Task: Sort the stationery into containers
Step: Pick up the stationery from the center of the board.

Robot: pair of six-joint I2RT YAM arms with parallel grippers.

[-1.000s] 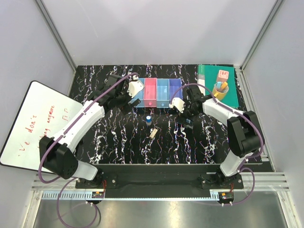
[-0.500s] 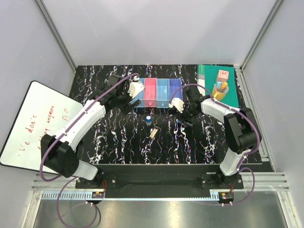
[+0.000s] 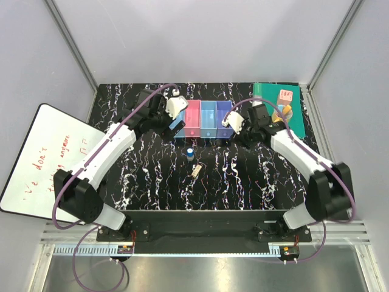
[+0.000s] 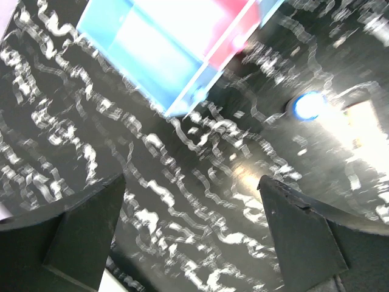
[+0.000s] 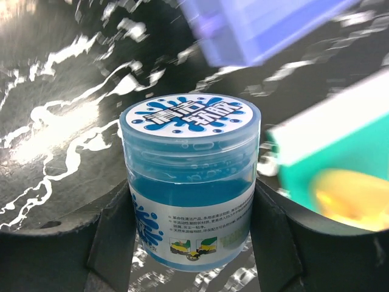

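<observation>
Four translucent bins (image 3: 203, 118) stand in a row: light blue, pink, blue, purple. My right gripper (image 3: 242, 132) is shut on a round blue jar (image 5: 189, 182) with a blue-and-white lid. It holds the jar by the purple bin's (image 5: 261, 24) right front corner. My left gripper (image 3: 165, 126) is open and empty over the table, just in front of the light blue bin (image 4: 161, 58). A small blue cylinder (image 3: 191, 152) and a tiny pale clip (image 3: 196, 171) lie on the table in front of the bins. The cylinder also shows in the left wrist view (image 4: 309, 105).
A green book (image 3: 293, 118) lies at the back right with a yellow mug (image 3: 281, 114) and a pink cube (image 3: 284, 96) on it. The book (image 5: 328, 140) is close to the right of the held jar. A whiteboard (image 3: 45, 155) lies at the left.
My right gripper has lifted the jar beside the purple bin. My left gripper shifted slightly backward.
</observation>
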